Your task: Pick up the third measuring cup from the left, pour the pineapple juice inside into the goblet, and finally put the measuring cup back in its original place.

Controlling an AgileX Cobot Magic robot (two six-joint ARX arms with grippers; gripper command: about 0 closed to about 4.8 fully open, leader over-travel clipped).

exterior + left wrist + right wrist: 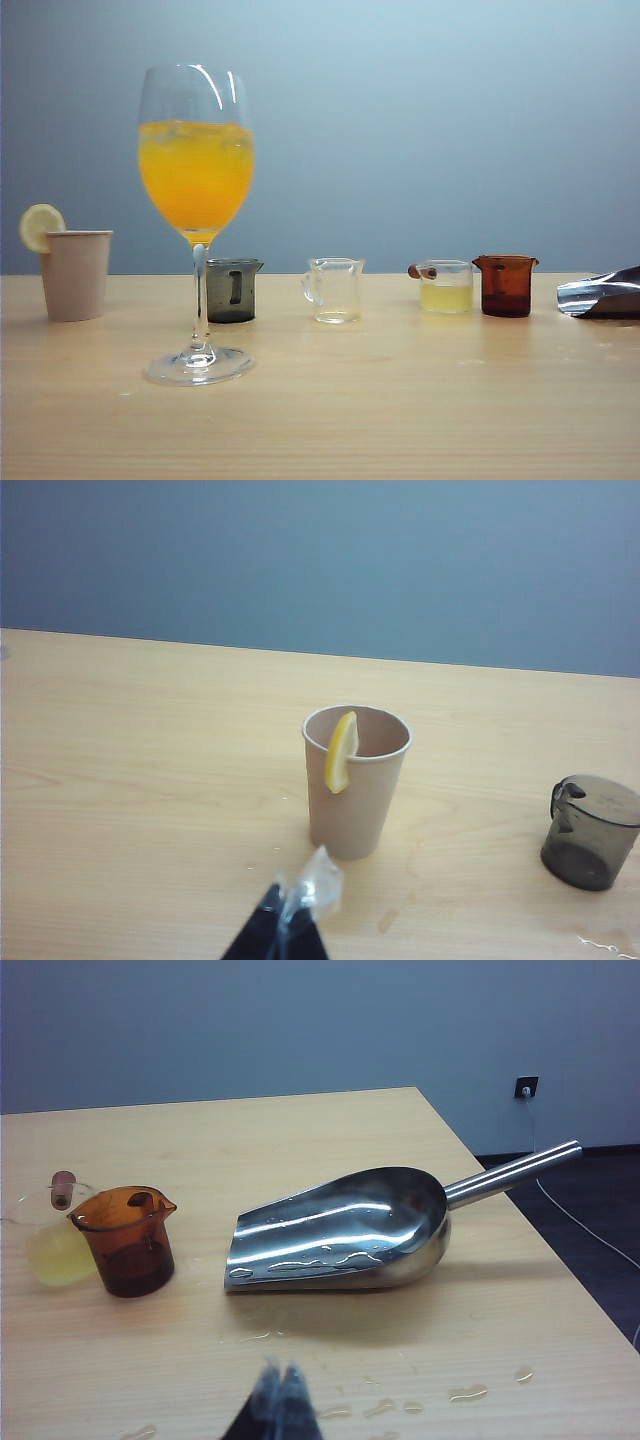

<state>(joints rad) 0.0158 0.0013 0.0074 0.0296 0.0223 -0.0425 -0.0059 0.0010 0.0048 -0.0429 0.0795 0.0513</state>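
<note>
A pale wood-grain tabletop [400,420] is being seen before a plain blue-grey wall. The goblet [197,220], tall, clear and stemmed with a round foot, is standing nearest the exterior camera and is being filled most of the way with vivid orange liquid [196,175]. At its 9 o'clock a beige paper cup [75,274] with a lemon slice [40,226] on its rim is standing. Behind the goblet, from 3 o'clock outward, a row is being formed: a smoky grey measuring cup [232,290], a clear cup with a loop handle [334,290], then the third measuring cup [445,286], small clear glass with a short brown stick handle, holding a shallow layer of pale yellow pineapple juice [446,298]. Just beside it at 3 o'clock an amber-brown cup [506,285] is standing, and it is partly hiding the third cup in the right wrist view. Farther toward 3 o'clock a shiny metal scoop [340,1230] is lying on its side, with water droplets [465,1392] being scattered near it. The left gripper [283,925] is hanging above the tabletop short of the paper cup, its jaws pressed together on nothing. The right gripper [278,1405] is hanging short of the scoop, jaws likewise closed and empty.
</note>
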